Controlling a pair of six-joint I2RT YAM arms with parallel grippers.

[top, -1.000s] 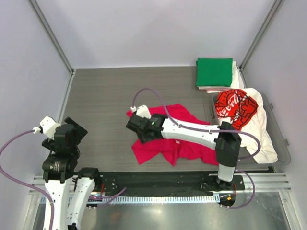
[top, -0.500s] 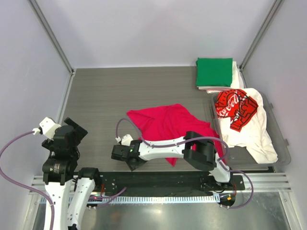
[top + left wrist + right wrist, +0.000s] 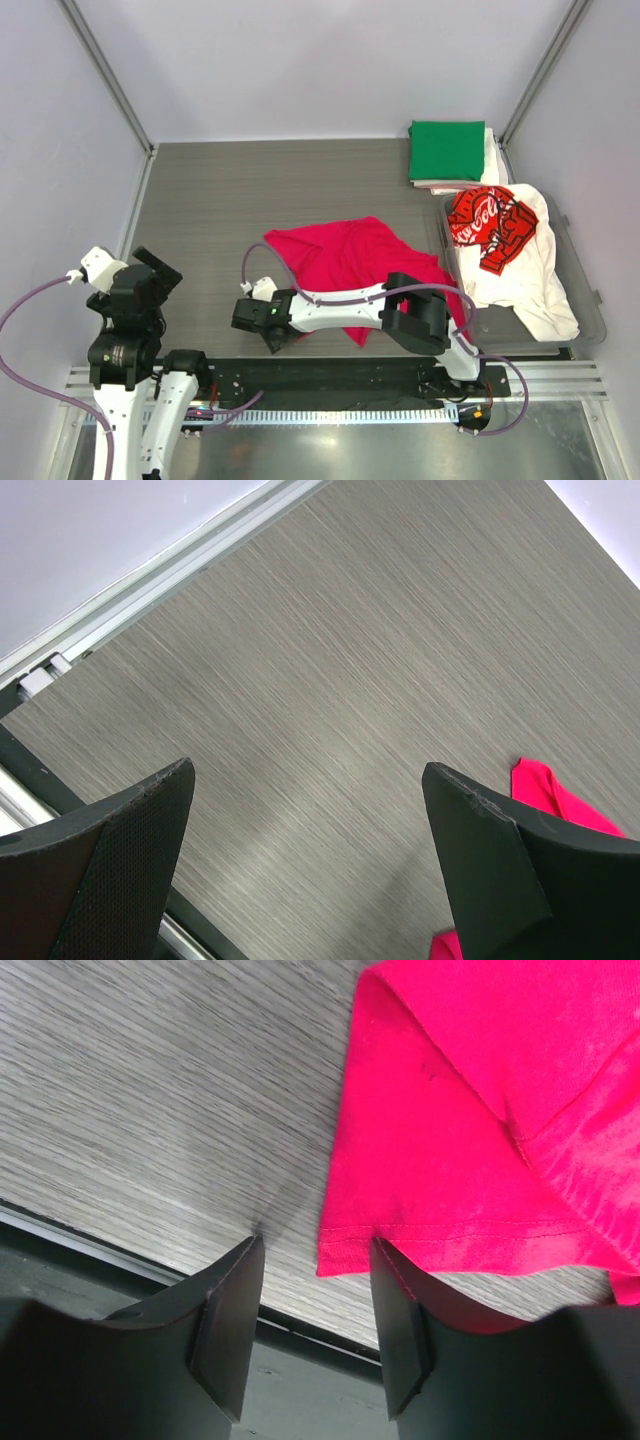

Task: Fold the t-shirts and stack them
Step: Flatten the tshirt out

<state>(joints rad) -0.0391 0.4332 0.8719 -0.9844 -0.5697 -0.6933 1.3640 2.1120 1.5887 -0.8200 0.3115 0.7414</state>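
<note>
Here, at the near edge of the worktop point(image 3: 220, 200), the right hand point(image 3: 315, 1260) stands spread, only the hem corner of the magenta-red tee point(image 3: 350, 265) between its fingers point(image 3: 400, 1340), unpinched; closing now may catch a sliver that slips free on lifting. The left hand point(image 3: 308, 770), spread too, hovers empty. Far right, the folded green tee point(image 3: 446, 150) waits.
</note>
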